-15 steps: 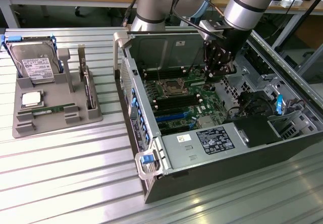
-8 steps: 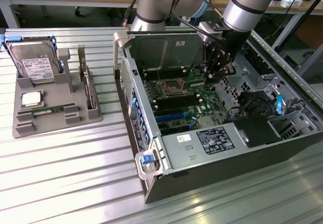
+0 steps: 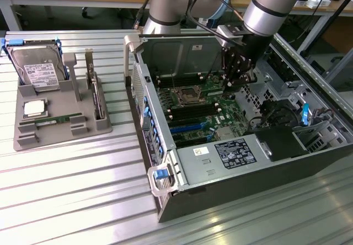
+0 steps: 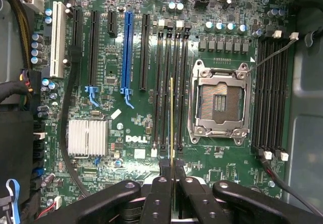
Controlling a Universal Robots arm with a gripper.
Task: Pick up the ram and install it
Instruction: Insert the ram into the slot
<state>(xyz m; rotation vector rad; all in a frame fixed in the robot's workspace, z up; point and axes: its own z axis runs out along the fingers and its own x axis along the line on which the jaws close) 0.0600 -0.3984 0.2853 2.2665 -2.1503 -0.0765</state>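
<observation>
My gripper is shut on the ram, which shows edge-on as a thin green-yellow line running out from between the black fingers. The stick hangs above the row of black memory slots beside the open processor socket, in line with them; whether it touches a slot cannot be told. In the exterior view the gripper hangs inside the open computer case over the green motherboard. Another green stick lies flat on the grey tray.
The tray at the exterior view's left also carries a silver hard drive and a square silver processor. The case walls, a drive cage and black cables stand around the motherboard. A heatsink sits near the slots.
</observation>
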